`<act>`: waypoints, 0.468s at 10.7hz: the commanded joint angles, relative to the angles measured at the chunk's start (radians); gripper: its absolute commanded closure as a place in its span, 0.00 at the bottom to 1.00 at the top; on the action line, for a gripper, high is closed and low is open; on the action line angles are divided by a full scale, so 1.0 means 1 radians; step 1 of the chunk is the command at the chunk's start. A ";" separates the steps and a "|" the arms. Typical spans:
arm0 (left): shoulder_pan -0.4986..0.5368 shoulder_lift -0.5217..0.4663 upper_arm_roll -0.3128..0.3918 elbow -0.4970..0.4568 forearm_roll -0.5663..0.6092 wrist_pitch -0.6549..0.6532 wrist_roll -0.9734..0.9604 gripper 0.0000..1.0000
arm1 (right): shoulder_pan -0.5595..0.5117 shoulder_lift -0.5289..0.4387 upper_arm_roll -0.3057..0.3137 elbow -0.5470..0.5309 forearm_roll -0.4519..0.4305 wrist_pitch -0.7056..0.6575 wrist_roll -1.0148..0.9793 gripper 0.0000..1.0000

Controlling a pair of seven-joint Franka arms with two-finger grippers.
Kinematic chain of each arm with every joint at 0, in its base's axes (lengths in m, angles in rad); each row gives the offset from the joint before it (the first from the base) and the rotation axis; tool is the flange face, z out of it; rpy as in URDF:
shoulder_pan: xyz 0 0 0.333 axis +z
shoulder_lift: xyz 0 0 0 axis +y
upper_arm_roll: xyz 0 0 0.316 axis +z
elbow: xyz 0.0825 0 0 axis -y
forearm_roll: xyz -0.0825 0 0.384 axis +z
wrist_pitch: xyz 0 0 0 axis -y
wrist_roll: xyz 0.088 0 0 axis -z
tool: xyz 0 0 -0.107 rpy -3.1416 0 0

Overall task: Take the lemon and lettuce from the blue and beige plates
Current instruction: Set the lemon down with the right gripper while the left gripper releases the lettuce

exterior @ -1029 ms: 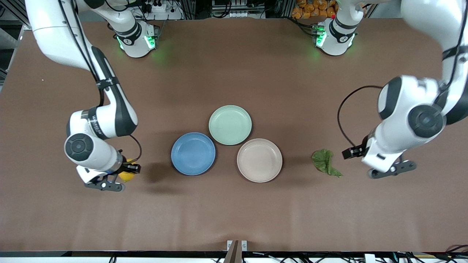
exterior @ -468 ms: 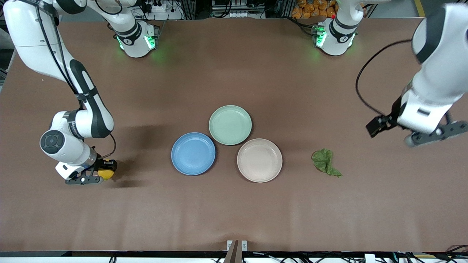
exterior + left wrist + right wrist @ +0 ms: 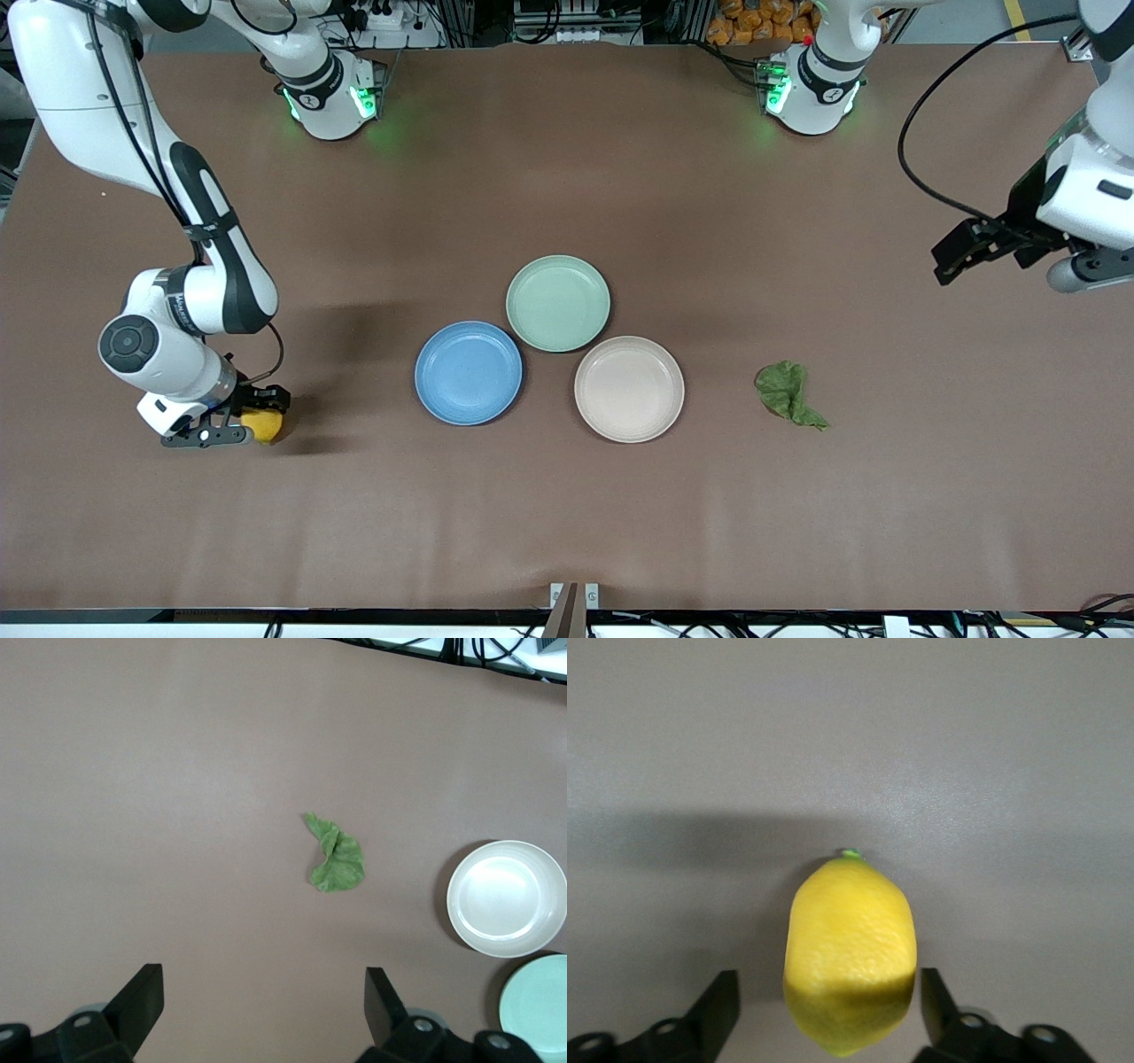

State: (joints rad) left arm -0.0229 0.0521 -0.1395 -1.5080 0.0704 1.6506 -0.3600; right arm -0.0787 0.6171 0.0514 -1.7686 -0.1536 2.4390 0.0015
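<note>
The yellow lemon (image 3: 267, 426) lies on the brown table toward the right arm's end, off the plates. My right gripper (image 3: 232, 431) is low around it and open. In the right wrist view the lemon (image 3: 850, 948) sits between the fingers with a gap on each side of my right gripper (image 3: 830, 1010). The green lettuce (image 3: 787, 393) lies on the table beside the beige plate (image 3: 629, 389), toward the left arm's end. The blue plate (image 3: 469, 373) is bare. My left gripper (image 3: 1067, 273) is open and empty, high over the left arm's end. The left wrist view shows the lettuce (image 3: 337, 859) well apart from my left gripper (image 3: 263, 1001).
A pale mint-green plate (image 3: 558, 303) touches the blue and beige plates, farther from the front camera. In the left wrist view the beige plate (image 3: 507, 899) and the mint plate (image 3: 536, 1010) show at one edge. The table's front edge runs along the bottom.
My left arm has risen and swung away from the lettuce toward its end of the table. My right gripper moved with the lemon away from the blue plate and lower.
</note>
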 commanded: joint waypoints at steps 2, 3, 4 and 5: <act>0.026 -0.054 -0.008 -0.024 -0.029 -0.026 0.038 0.00 | -0.015 -0.118 0.013 -0.070 -0.015 -0.072 -0.002 0.00; 0.049 -0.058 -0.012 -0.024 -0.055 -0.038 0.059 0.00 | -0.019 -0.161 0.013 -0.118 -0.014 -0.074 -0.003 0.00; 0.082 -0.063 -0.012 -0.024 -0.105 -0.047 0.081 0.00 | -0.021 -0.216 0.015 -0.180 -0.014 -0.072 -0.003 0.00; 0.101 -0.073 -0.017 -0.024 -0.122 -0.048 0.110 0.00 | -0.016 -0.287 0.016 -0.265 -0.012 -0.074 -0.005 0.00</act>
State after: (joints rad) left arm 0.0288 0.0157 -0.1422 -1.5090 -0.0025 1.6128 -0.3077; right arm -0.0804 0.4746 0.0514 -1.8641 -0.1536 2.3589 0.0015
